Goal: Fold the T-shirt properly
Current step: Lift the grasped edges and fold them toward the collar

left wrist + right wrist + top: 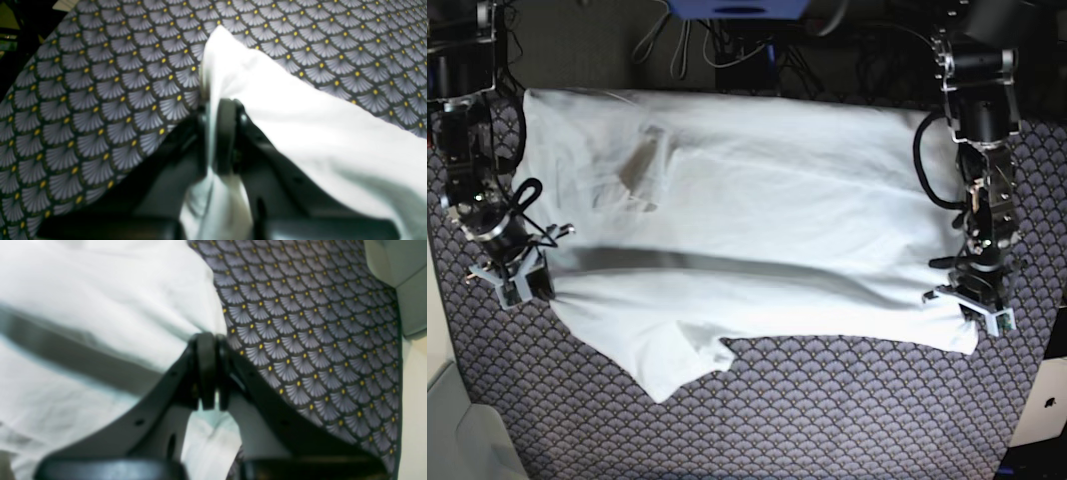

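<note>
Both grippers, left gripper (218,133) and right gripper (210,370), pinch the T-shirt (767,220); I'd lift evenly so the fold lands straight

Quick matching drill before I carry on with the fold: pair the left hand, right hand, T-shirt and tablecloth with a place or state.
Things:
1. left hand
2. right hand
3. T-shirt
4. tablecloth

Descriptions:
A. grey fan pattern with yellow dots
B. spread wide, white, one sleeve pointing toward the near edge
C. shut on cloth at the base view's left edge
D. shut on cloth at the base view's right edge

Pairs: 1-D, 2-C, 3-B, 4-A
</note>
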Available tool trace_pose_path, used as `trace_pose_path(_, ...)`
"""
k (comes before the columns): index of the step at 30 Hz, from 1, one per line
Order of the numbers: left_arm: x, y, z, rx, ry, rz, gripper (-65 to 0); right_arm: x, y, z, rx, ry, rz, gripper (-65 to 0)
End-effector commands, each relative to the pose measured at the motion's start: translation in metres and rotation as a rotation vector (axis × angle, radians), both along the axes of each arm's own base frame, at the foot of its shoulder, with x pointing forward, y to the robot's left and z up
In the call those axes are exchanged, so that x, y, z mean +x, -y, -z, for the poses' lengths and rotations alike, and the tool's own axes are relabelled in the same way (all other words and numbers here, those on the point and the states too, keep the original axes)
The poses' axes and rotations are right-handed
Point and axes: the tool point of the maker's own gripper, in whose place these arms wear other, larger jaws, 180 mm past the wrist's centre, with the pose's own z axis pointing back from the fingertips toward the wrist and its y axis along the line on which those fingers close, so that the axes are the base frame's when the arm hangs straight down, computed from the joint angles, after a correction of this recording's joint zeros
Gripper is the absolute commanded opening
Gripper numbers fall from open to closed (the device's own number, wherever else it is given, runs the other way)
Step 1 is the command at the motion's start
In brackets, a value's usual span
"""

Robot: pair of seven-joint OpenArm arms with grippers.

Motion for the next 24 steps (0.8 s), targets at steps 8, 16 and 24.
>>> trace_pose_path(8,-0.015,-0.039,-0.027,-0.047,0.120,-0.149,-64.6,-0.020,0.005,-0.020,-0.005,0.061,0.001,-65.0)
trace_pose_path(16,-0.045,-0.048,-0.007,-0.059,0.087,-0.196,-64.6,-0.048,0.009,-0.013,-0.016,0.033,0.007,-65.0)
trace_pose_path(24,-0.054,-0.017,-0.036,-0.056,0.182,-0.158,-64.6,-0.061,0.000,-0.014,-0.018,0.030,-0.019,-65.0)
